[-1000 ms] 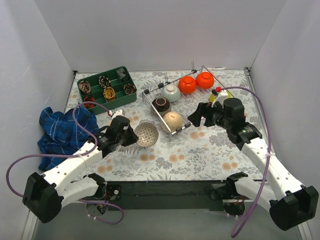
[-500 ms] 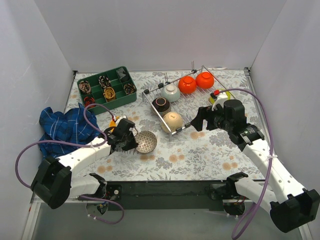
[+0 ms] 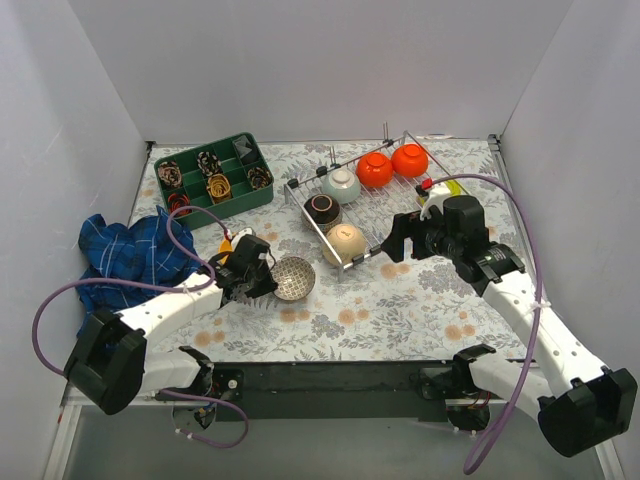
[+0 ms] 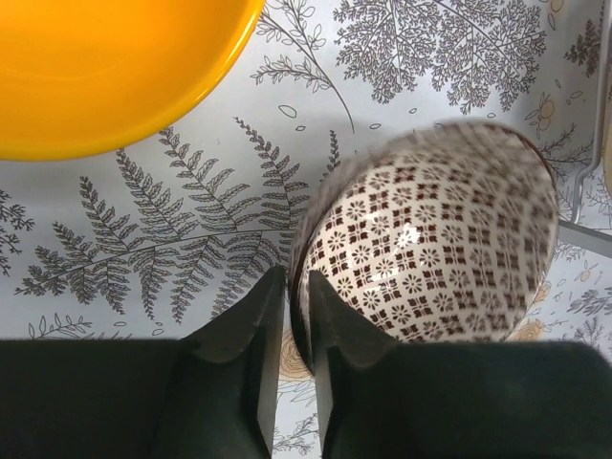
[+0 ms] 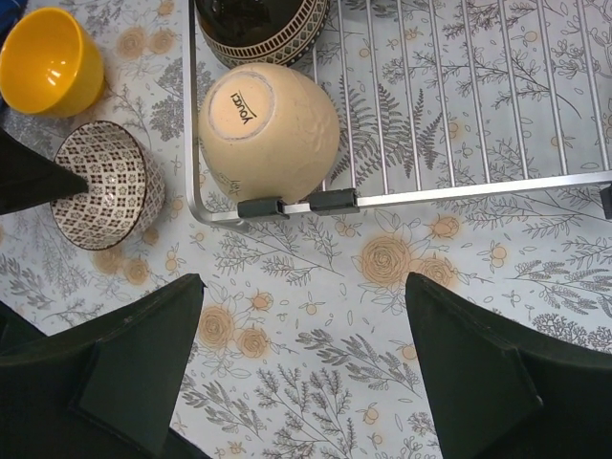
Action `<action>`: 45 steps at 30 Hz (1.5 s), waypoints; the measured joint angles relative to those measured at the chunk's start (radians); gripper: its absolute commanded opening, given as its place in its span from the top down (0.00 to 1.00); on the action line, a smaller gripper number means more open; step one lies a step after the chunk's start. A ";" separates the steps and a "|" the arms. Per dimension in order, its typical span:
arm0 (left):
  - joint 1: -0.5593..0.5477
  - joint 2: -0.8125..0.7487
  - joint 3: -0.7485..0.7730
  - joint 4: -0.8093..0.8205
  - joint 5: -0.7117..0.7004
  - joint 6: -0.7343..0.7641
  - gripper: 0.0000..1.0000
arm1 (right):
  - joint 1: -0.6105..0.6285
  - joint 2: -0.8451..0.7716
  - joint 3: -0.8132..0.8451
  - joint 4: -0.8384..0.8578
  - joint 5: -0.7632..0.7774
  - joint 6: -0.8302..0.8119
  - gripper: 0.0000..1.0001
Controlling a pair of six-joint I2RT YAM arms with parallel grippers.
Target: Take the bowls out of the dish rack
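Biggest thing first: the floral desk (image 3: pixel 400 300) with the wire dish rack (image 3: pixel 385 205) sitting toward the back right. 6 bowls are in it: 2 red-orange bowls (image 3: pixel 374 170) (image 3: pixel 409 160) at the far end, a yellow-green bowl at the right end, a pale grey-green bowl (image 3: pixel 341 185), a dark brown bowl (image 3: pixel 322 210), and a beige bowl (image 3: pixel 345 243) flipped upside down right at the near corner. Back left there's a green tray (image 3: pixel 200 146) with little patterned bits in its compartments, and a blue checked cloth (image 3: pixel 125 255) bunched up at the left edge.

Off the rack, the white lattice bowl (image 3: pixel 293 279) is over the desk, just left of the rack's near corner and upright. The left end effector (image 4: pixel 296 354) is pinched nearly closed on its rim, 1 finger inside and 1 outside. An orange-yellow bowl (image 4: pixel 105 67) sits upright close by on the desk.

The right end effector (image 5: pixel 304 287) is spread wide with nothing in it, hanging over bare desk just in front of the rack edge by the beige bowl.
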 measured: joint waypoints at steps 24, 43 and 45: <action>0.002 -0.402 0.094 -0.087 -0.020 0.099 0.02 | 0.120 0.423 0.247 -0.004 0.027 -0.071 0.05; 0.003 -0.699 -0.104 0.034 -0.114 0.261 0.02 | 0.244 0.674 0.373 0.033 0.192 -0.124 0.05; 0.003 -0.704 -0.106 0.040 -0.119 0.269 0.02 | 0.243 0.678 0.375 0.037 0.212 -0.138 0.05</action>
